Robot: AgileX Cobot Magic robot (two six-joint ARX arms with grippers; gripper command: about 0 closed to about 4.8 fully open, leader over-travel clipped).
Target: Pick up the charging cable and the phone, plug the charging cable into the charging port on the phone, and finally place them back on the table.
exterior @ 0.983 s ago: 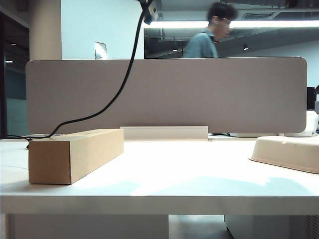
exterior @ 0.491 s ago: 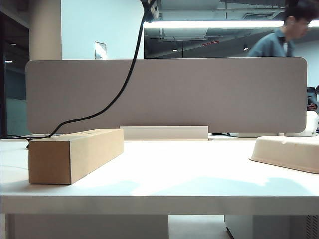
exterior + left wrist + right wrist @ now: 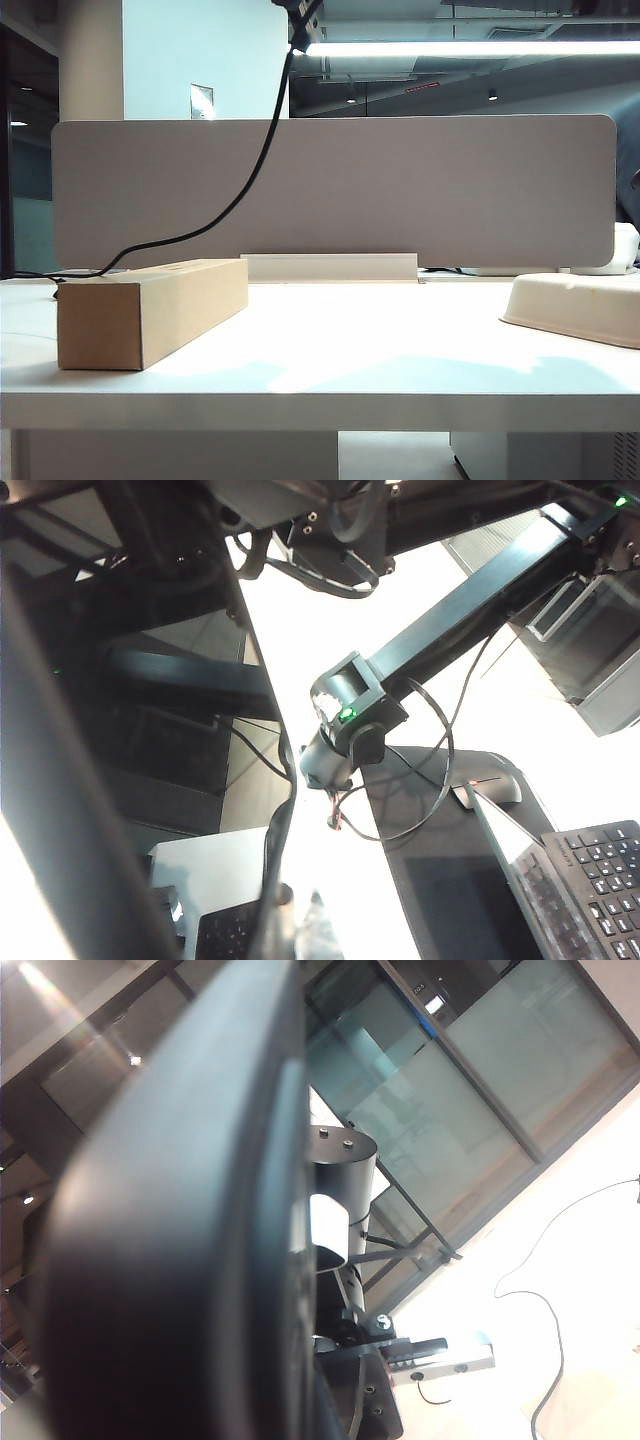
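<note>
The phone cannot be made out with any certainty in the three views. The right wrist view is mostly filled by a broad, smooth black shape (image 3: 170,1230) with a rounded edge. It sits so close to the lens that it blurs, and I cannot tell whether it is the phone or part of the right gripper. That gripper's fingers are not distinguishable; it is clenched, but what it clamps, if anything, is hidden. The left gripper is clenched too. Its wrist view looks down past dark, out-of-focus bars, and its fingertips and any load cannot be picked out there. Neither gripper appears near the cardboard box (image 3: 150,310); both are out of the exterior view.

The charging cable (image 3: 255,165) is a thin black cord. It starts behind the box's far left end and sweeps up in a long curve. High above the box, to its right, it meets a small dark blocky piece (image 3: 300,25) that the picture's upper edge cuts off.

The box is long, matte brown and sharp-cornered, and lies on the smooth white table (image 3: 350,340). Behind the box stands a grey divider (image 3: 420,190) with rounded corners and a fabric-like face. Well to the right of the box, a beige tray (image 3: 575,305) with a moulded rim is cropped by the frame.
</note>
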